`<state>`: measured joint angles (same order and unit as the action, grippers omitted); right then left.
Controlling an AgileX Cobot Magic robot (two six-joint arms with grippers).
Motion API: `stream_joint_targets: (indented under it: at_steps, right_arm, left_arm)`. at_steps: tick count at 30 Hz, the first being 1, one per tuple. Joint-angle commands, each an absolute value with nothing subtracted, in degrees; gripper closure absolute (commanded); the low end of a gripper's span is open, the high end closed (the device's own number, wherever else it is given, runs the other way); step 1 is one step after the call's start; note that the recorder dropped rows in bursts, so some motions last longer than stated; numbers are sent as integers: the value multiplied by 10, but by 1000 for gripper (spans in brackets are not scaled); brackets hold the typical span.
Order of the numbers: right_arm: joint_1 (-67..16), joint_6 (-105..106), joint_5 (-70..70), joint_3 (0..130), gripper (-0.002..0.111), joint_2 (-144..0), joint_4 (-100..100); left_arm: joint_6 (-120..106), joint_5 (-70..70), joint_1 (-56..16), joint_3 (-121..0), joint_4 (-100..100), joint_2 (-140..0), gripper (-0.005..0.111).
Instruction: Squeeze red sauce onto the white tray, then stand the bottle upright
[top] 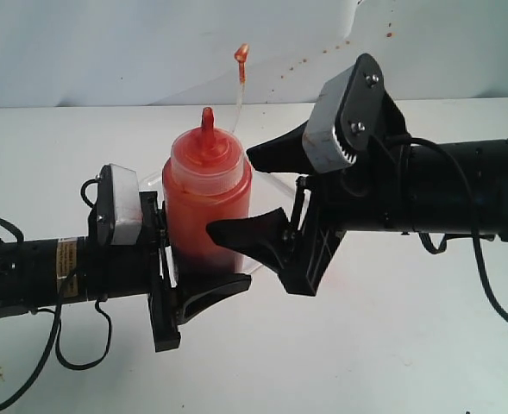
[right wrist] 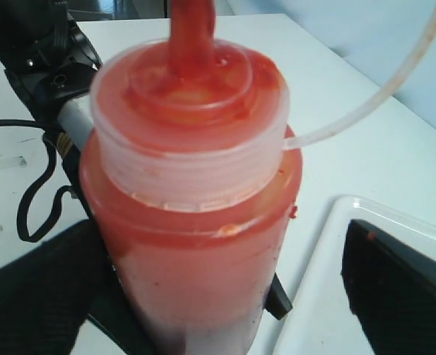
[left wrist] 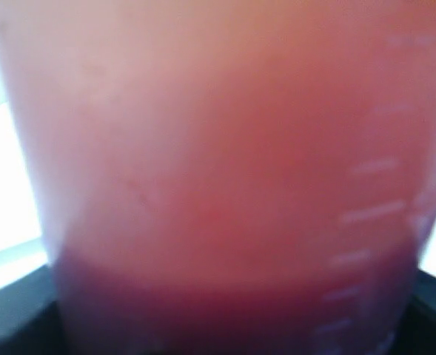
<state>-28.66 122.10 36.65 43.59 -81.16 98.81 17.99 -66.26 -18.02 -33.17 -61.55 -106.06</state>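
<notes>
Looks like we're on the last step. The bottle (top: 206,198) is upright, with the tray (right wrist: 336,281) just beside it. The left claw (top: 210,274) grips its lower body and the right claw (top: 232,191) is spread open on either side of it. Next up, I'd guess: let go gently without tipping it.

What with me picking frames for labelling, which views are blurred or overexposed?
Left wrist view: the bottle fills the frame, wholly out of focus, background blown white. Right wrist view: bottle body fairly sharp, nozzle soft and cropped. Exterior view: sharp, evenly lit, only faint shadows.
</notes>
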Motion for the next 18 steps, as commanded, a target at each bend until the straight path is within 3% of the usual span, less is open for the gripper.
stream_joint_targets:
  at_steps: [1, 18]
  right_arm:
    - [-287, 1228, 351, 438, 27, -809, 999]
    - [-287, 1226, 291, 438, 27, -809, 999]
  left_arm:
    - [179, -700, -183, -336, -619, -1059, 107]
    - [181, -700, -183, -370, -656, -1061, 107]
